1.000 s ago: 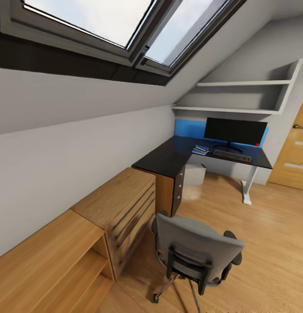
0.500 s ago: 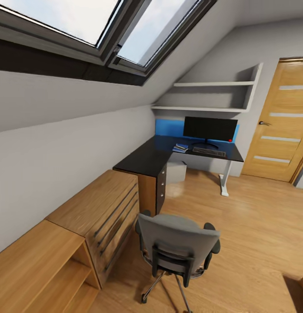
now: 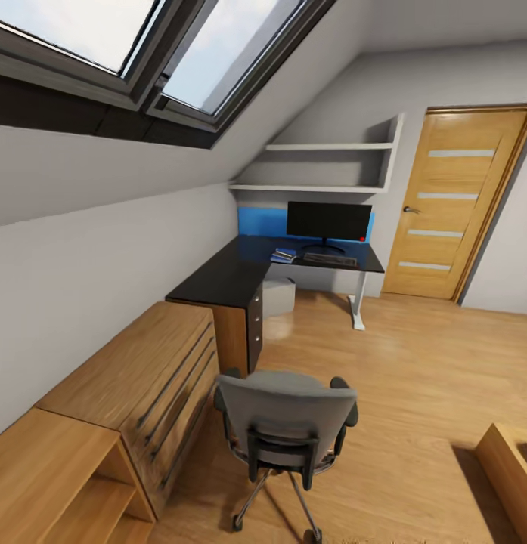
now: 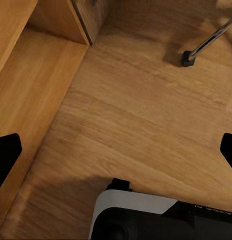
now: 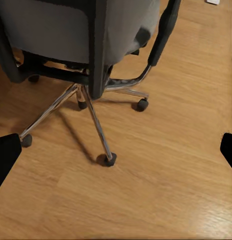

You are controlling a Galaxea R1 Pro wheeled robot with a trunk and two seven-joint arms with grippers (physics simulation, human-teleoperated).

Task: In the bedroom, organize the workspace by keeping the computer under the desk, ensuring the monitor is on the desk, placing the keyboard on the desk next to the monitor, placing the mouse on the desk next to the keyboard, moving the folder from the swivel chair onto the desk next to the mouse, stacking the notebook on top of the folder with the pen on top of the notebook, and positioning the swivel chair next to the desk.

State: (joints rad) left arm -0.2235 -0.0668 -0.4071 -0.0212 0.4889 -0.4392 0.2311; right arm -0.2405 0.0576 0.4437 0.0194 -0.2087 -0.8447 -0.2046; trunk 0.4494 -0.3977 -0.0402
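An attic bedroom seen from the robot's head camera: the L-shaped black desk (image 3: 218, 279) runs along the sloped wall and turns into the far corner, where the monitor (image 3: 329, 221) stands on it near the back edge. The keyboard (image 3: 330, 259) lies just in front of the monitor's base, near the desk's front edge. A small stack of flat items (image 3: 283, 255) with blue in it rests beside the keyboard, toward the desk's inner corner; what the stack holds is too small to tell. The computer (image 3: 278, 297), a light grey box, sits on the wood floor (image 3: 414, 363) under the desk. The swivel chair (image 3: 282, 419) stands well apart from the desk, its back to the camera, beside a low wooden shelf unit (image 3: 104, 423). The left gripper (image 4: 116, 150) and the right gripper (image 5: 116, 150) each show both fingertips spread wide over bare floor, holding nothing; the right wrist camera looks at the chair's chrome base.
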